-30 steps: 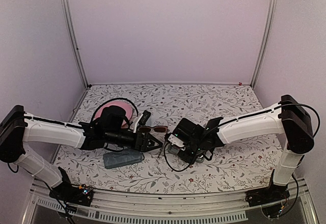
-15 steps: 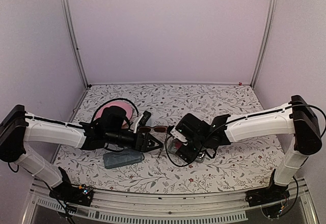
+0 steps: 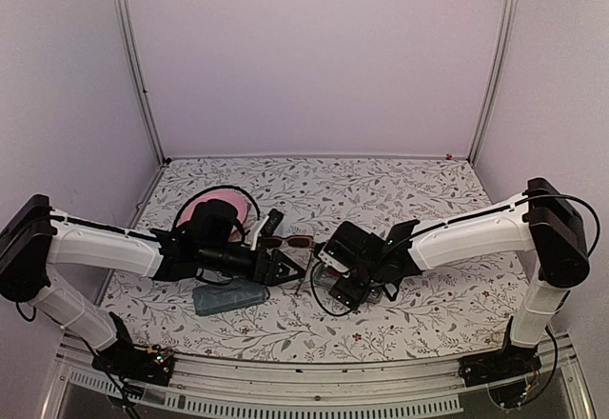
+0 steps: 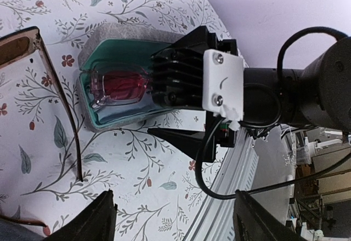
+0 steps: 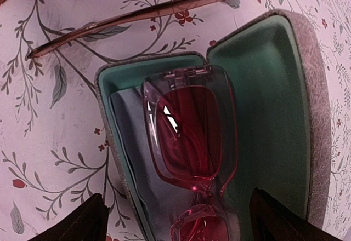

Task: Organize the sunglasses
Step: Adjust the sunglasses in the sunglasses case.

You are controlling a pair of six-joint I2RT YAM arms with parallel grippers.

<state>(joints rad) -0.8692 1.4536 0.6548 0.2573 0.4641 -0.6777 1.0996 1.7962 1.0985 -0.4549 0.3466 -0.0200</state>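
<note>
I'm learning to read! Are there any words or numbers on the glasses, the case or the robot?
None. The pink sunglasses, their open case, the brown-lensed sunglasses and the flowery table bear no writing. A white plate on the robot shows only screws and a curved mark.

Over the open case [image 5: 269,104]: right arm stretched in from its right side, wrist bent down, right gripper [image 5: 178,224] directly above it, jaws wide, nothing between them. Just left of the case: left arm stretched in low, left gripper [image 3: 288,269] pointing toward it, jaws apart, empty.
</note>
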